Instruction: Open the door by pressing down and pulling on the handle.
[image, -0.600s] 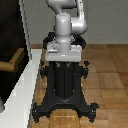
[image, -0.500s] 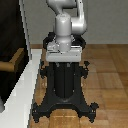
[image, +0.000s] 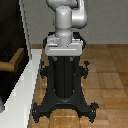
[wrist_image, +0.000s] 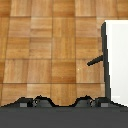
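1. Wooden parquet floor (image: 107, 70) covered the room, its tan squares also filling most of the wrist view.
2. At the exterior view's left stood the door (image: 10, 30), a dark panel set in a white frame (image: 27, 75); the panel reached above the picture's top edge.
3. From that dark panel jutted the handle (image: 14, 61), a short wood-coloured lever with a bent arm, low on the visible part of the door and near the frame's inner edge.
4. In the wrist view the frame showed as a white block (wrist_image: 117, 60) with a dark strip along its side, and a thin dark bar (wrist_image: 96, 61) stuck out from that strip over the floor; I could not tell for sure whether this bar was the handle.
5. Just beside the frame, toward the exterior view's right, stood the black pedestal (image: 64, 80) on its spread feet, with the gripper's grey hand in front of it.
6. From the pedestal's top rose the robot arm (image: 65, 20), pale grey, its upper links running out of the picture's top.
7. Nothing touched the handle in either view.
8. The gripper's hand showed in the exterior view, and dark shapes along one edge of the wrist view might have belonged to it; how far its fingers stood apart, or whether they held anything, I could not tell.
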